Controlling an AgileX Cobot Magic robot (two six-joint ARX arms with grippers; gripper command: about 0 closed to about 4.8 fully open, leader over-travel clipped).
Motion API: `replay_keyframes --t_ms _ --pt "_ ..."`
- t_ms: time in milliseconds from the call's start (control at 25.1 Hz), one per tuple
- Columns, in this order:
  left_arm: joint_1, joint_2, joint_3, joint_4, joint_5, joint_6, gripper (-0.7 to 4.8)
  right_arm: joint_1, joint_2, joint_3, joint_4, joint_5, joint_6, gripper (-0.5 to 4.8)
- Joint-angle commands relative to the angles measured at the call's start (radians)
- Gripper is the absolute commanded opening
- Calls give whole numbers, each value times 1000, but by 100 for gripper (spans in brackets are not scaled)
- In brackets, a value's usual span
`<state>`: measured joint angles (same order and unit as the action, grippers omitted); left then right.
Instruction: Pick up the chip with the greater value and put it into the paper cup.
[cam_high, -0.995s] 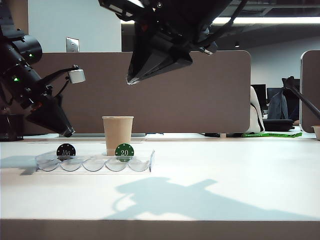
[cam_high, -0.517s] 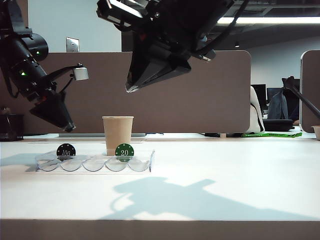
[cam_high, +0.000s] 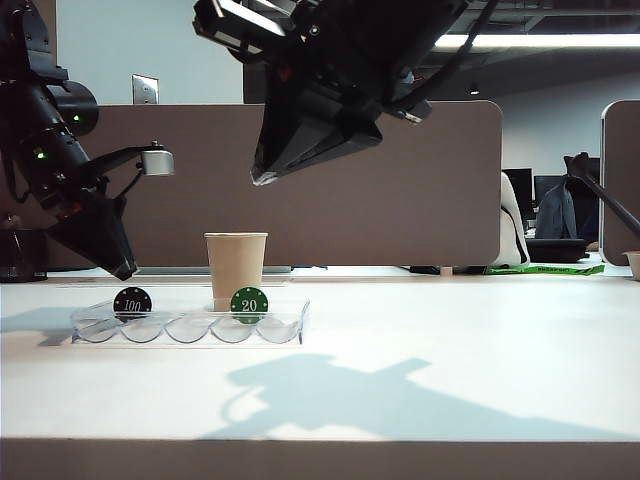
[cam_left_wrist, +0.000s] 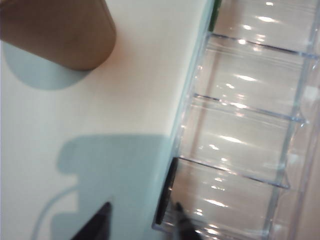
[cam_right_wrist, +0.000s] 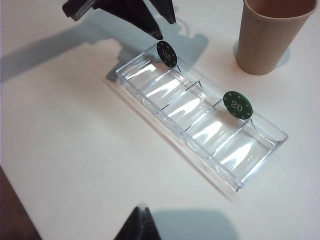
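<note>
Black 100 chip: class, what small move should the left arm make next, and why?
Probably lower the left gripper so its fingers straddle the black 100 chip. The chip stands on edge in the end slot of the clear tray, the gripper hovers just above it, apparently open and empty, and the paper cup waits behind.

Green "20" chip (cam_right_wrist: 238, 105) upright in clear tray (cam_right_wrist: 165, 107)
</note>
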<state>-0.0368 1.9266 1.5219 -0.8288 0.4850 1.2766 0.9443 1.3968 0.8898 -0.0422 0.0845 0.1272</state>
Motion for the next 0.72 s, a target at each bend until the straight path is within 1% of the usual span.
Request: replay_keyframes --t_ms 40,716 --pt "-1 3 3 17 5 8 188 1 -3 3 16 -1 4 -6" --pt "-2 66 3 56 8 6 188 0 1 3 17 -1 4 -6"
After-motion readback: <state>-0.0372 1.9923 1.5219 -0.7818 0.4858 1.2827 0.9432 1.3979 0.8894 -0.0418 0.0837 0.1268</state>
